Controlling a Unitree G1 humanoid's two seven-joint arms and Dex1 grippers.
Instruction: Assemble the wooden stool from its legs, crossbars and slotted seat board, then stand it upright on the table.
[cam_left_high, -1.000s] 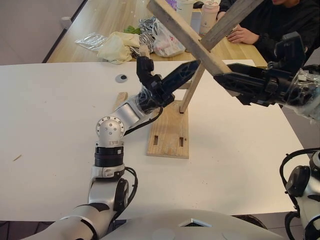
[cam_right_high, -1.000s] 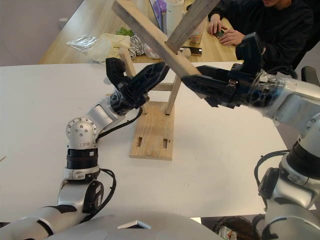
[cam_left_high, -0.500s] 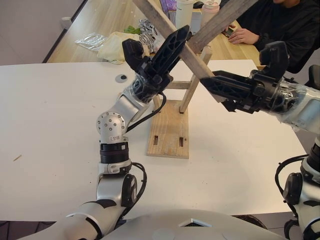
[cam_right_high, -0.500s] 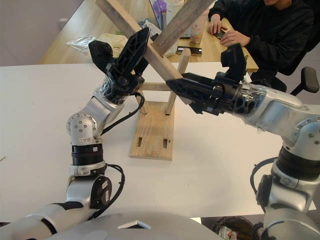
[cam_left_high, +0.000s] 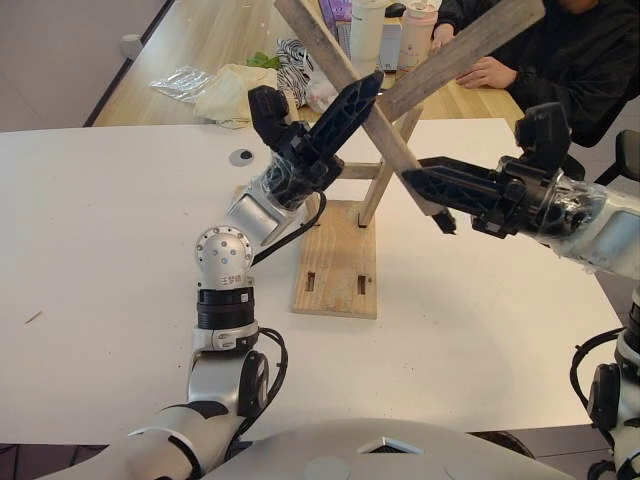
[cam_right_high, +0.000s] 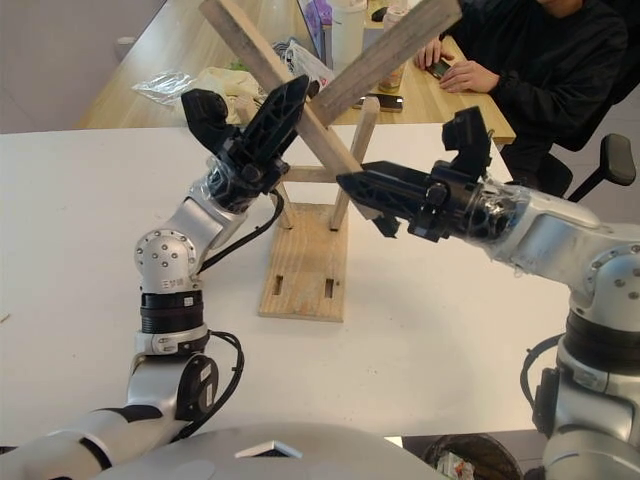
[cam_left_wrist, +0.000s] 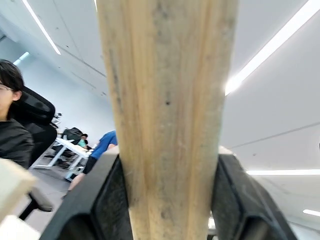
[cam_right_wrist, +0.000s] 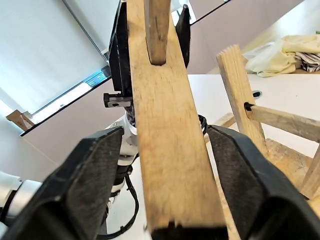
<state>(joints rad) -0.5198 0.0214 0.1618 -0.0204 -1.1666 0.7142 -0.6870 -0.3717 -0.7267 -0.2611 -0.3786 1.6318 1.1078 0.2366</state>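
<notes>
1. the right gripper (cam_left_high: 430, 198) is clamped on the lower end of a mortised leg (cam_left_high: 330, 60), which slants up and away from it, clear of the table.
2. the left gripper (cam_left_high: 345, 105) is closed on wood partway up that leg, right beside the joint. its fingers appear to straddle the same leg.
3. a crossbar (cam_left_high: 470, 40) sits in the leg's mortise just past the left gripper, so the two pieces make an x in the air. this joint looks made, but i cannot tell how deep it sits.
4. below both grippers the slotted seat board (cam_left_high: 335, 265) lies flat on the white table (cam_left_high: 120, 250). an upright leg (cam_left_high: 385, 175) and a second crossbar (cam_left_high: 352, 170) stand at its far end, so that side seems fitted.
5. the two near slots (cam_left_high: 312, 281) are open. what is left, as i judge it: finish the held frame, seat it in those slots, then turn the stool upright.
</notes>
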